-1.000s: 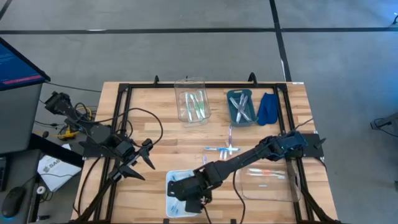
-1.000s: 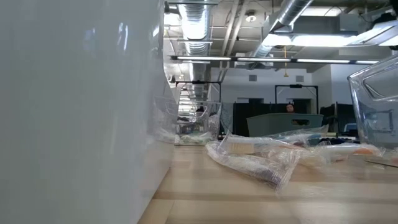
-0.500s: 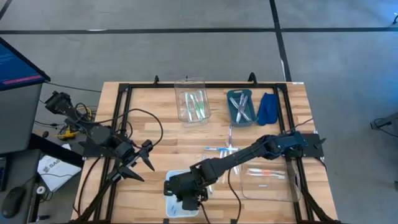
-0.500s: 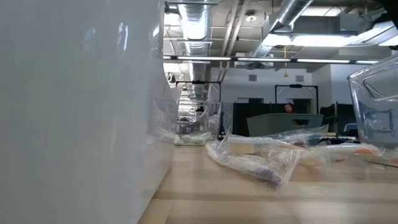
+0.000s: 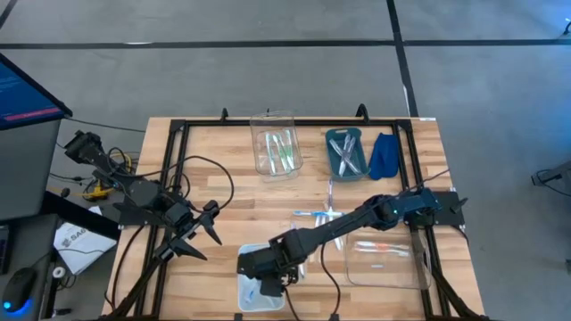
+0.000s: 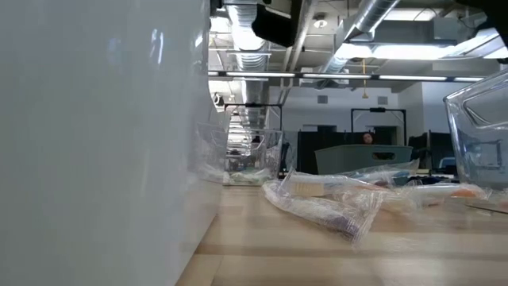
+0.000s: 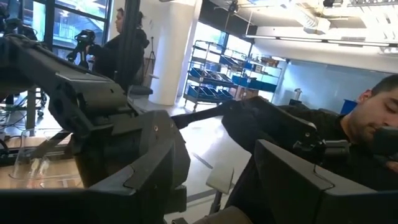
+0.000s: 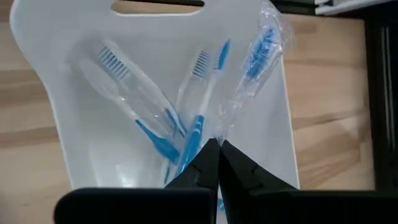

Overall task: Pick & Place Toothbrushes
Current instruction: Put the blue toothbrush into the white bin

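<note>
At lower centre, the white tray [image 8: 56, 81] holds blue toothbrushes [image 8: 186, 134]; the right gripper [image 8: 217, 163] is pinched closed, its grasp unclear; the left gripper [image 5: 207, 230] gapes empty.

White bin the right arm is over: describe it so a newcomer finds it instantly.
On the wooden table, look along the near edge, left of the large clear tub. The white bin sits under the right gripper and holds blue-bristled toothbrushes; it alone is opaque white with a handle slot.
</note>
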